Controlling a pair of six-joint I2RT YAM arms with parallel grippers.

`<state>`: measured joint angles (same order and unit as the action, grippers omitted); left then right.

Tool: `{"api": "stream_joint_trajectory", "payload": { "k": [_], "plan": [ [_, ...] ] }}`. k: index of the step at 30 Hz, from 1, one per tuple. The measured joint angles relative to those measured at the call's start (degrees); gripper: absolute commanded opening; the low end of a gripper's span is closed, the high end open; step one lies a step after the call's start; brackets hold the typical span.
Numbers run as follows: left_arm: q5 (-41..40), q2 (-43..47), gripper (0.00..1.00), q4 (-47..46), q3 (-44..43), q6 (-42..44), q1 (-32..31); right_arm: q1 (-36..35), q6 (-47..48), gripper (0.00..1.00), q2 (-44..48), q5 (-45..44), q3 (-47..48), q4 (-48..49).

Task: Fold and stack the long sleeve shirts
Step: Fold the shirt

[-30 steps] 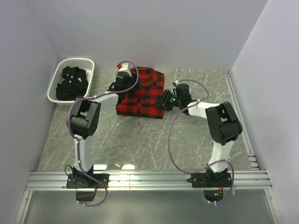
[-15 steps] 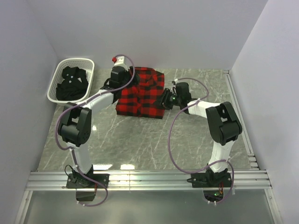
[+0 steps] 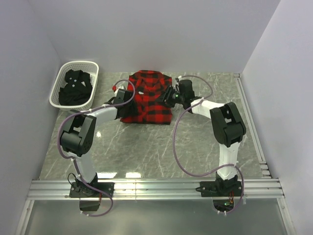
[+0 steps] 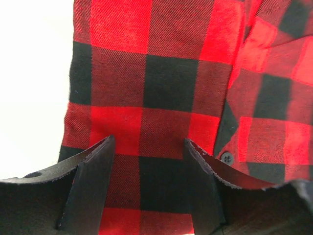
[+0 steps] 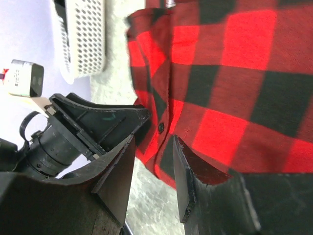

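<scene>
Two tools at the red-and-black flannel shirt (image 3: 146, 100), one on each side.

The left tool (image 4: 149, 142) has its fingers spread well apart over the shirt's left edge, the checked cloth lying flat between them. The right tool (image 5: 154, 142) is set narrower about the right edge, near a dark button; I cannot tell whether it pinches the cloth. The flannel lies folded in a rough rectangle at the far middle of the grey marbled surface (image 3: 146, 147). The black shirt (image 3: 73, 88) sits crumpled in the white lattice basket (image 3: 78, 64) at the far left, well apart from it.
</scene>
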<state>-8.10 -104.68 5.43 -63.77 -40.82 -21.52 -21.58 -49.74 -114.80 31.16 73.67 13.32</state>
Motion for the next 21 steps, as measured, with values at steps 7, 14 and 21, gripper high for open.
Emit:
{"api": "stream_joint_trajectory", "payload": {
  "k": [7, 14, 21],
  "plan": [
    [-0.8, 1.6, 0.63, 1.3, 3.1, -3.0, 0.0, -1.7, -3.1, 0.44, -0.7, 0.1, -9.1, 0.4],
    [-0.2, 6.1, 0.64, -0.8, 9.6, -5.4, -0.1, -3.1, -5.2, 0.44, 1.6, 0.7, -17.0, 2.8],
    [0.9, 12.8, 0.67, 1.1, 15.4, -6.0, -3.5, -4.0, -6.6, 0.44, 10.2, 2.4, -29.3, 3.8]
  ]
}}
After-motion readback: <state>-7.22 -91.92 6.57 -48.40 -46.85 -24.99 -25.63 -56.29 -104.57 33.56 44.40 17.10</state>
